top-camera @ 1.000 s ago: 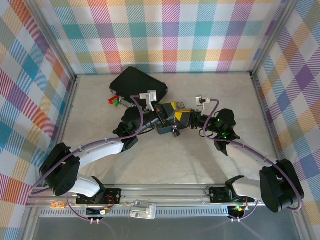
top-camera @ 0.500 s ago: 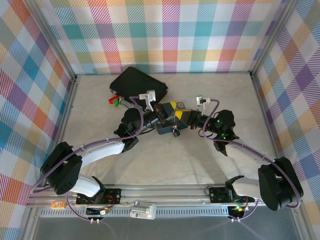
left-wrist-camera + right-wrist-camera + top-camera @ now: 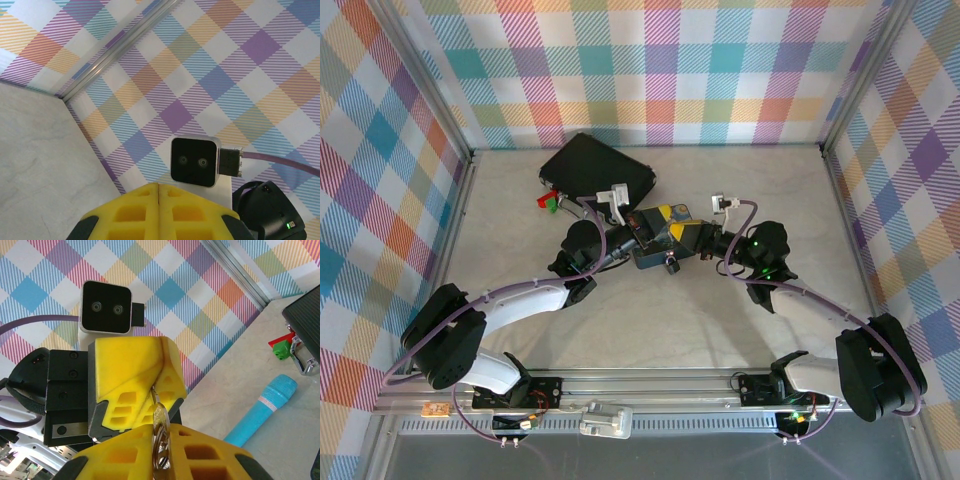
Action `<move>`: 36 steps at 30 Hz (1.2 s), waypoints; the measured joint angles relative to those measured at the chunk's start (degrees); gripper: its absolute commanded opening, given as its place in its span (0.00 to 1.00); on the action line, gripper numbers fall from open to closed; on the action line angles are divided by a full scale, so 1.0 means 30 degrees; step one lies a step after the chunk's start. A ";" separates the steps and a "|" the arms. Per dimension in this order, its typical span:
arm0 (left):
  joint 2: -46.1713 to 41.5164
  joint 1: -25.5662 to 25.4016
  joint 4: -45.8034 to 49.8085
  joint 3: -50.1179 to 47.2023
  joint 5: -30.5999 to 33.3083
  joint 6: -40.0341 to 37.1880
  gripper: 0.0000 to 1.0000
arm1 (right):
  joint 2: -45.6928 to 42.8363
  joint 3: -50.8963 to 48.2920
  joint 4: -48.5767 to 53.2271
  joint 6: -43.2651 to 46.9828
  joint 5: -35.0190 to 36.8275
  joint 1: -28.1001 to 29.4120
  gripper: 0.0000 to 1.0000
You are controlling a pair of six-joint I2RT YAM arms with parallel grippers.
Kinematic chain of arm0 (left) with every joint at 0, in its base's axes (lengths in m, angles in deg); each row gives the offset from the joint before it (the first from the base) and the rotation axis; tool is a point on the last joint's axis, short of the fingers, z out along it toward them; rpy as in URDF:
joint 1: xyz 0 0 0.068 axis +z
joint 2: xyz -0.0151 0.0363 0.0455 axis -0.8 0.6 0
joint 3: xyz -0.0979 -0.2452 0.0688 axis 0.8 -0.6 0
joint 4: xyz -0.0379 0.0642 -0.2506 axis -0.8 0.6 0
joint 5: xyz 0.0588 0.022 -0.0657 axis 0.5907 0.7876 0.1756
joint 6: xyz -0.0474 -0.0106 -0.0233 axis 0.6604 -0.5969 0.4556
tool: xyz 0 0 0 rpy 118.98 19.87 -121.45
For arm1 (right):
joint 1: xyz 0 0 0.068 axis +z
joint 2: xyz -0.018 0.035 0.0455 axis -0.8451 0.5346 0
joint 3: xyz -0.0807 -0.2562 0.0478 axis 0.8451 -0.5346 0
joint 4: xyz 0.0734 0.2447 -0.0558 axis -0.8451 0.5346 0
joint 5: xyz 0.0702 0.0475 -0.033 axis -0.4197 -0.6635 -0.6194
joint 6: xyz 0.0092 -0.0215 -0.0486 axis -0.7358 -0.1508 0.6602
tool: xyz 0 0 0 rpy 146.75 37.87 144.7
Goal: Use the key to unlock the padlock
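Note:
The tiny dark padlock (image 3: pixel 672 265) sits at the front edge of the blue tin (image 3: pixel 645 258) on the table. Just above it my two grippers meet tip to tip. My right gripper (image 3: pixel 160 429) is shut on the silvery key (image 3: pixel 161 442), which stands on edge between its yellow fingers (image 3: pixel 210 450). A thin metal end of the key reaches the seam of my left fingers (image 3: pixel 130 365); whether they pinch it I cannot tell. My left gripper (image 3: pixel 159 186) is shut, and metal shows at its tips. From above, the left gripper (image 3: pixel 665 214) and the right gripper (image 3: pixel 682 233) touch.
A black case (image 3: pixel 595 165) lies at the back, with a red and green piece (image 3: pixel 550 200) beside it. A light-blue pen-like stick (image 3: pixel 265 410) lies on the table near the case (image 3: pixel 305 320). Plaid walls close in three sides.
Both grippers have stayed tip to tip above the tin. The left arm has barely shifted; the padlock has not moved.

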 measured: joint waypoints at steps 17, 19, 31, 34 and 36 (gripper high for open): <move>0.0102 0.0000 -0.0452 0.0000 0.0051 0.0583 0.00 | 0.0015 -0.0022 -0.0721 -0.0138 0.0240 0.0168 0.22; 0.0189 0.0000 -0.0576 0.0000 0.0051 0.0634 0.00 | 0.0015 -0.0036 -0.0699 -0.0138 0.0313 0.0175 0.23; 0.0423 0.0000 -0.0933 0.0000 0.0066 0.1056 0.00 | 0.0015 -0.0131 -0.0590 0.0102 0.0969 0.0204 0.04; 0.0423 0.0007 -0.0933 0.0000 0.0211 0.1056 0.00 | 0.0015 -0.0131 -0.0466 0.0197 0.1166 0.0211 0.00; 0.0423 0.0000 -0.0903 0.0000 0.0277 0.1056 0.00 | 0.0015 -0.0131 -0.0452 0.0255 0.1180 0.0211 0.00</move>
